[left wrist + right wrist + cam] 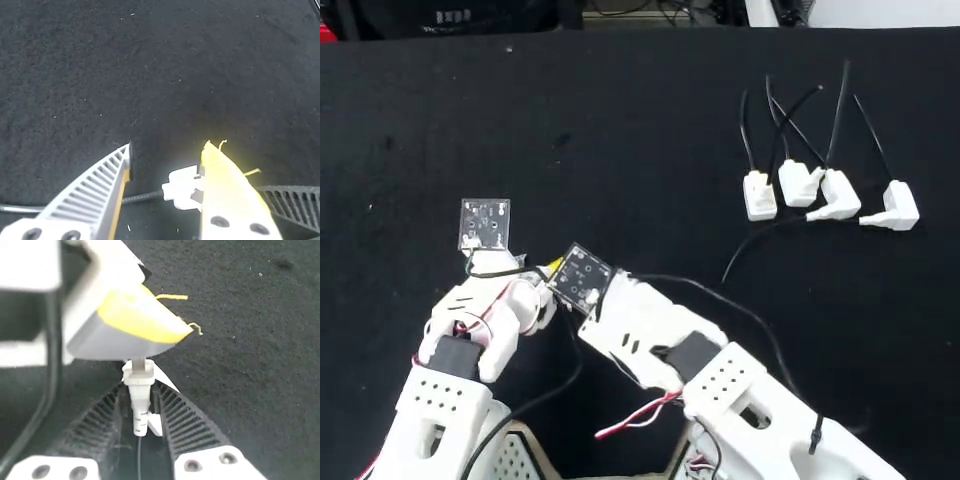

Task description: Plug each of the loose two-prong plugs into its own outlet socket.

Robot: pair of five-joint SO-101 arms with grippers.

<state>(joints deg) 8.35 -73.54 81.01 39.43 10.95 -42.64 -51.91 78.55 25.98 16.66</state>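
Note:
My right gripper (140, 390) has its black ribbed fingers (182, 420) shut on a small white two-prong plug (137, 399), whose thin cord runs back between them. My left gripper (167, 148) is open around that same plug (182, 188): a white ribbed finger (107, 187) on one side, a yellow-taped finger (226, 192) touching the plug's head on the other. In the high view both grippers meet at the near left of the table, under the right wrist board (582, 276). Several loose white plugs (830, 196) with black cords lie at the far right.
The black mat (620, 130) covers the whole table. A black cord (740, 312) trails from the right wrist board over the right arm (720, 380). The left arm (460, 350) stands at the near left, its wrist board (485, 224) above it.

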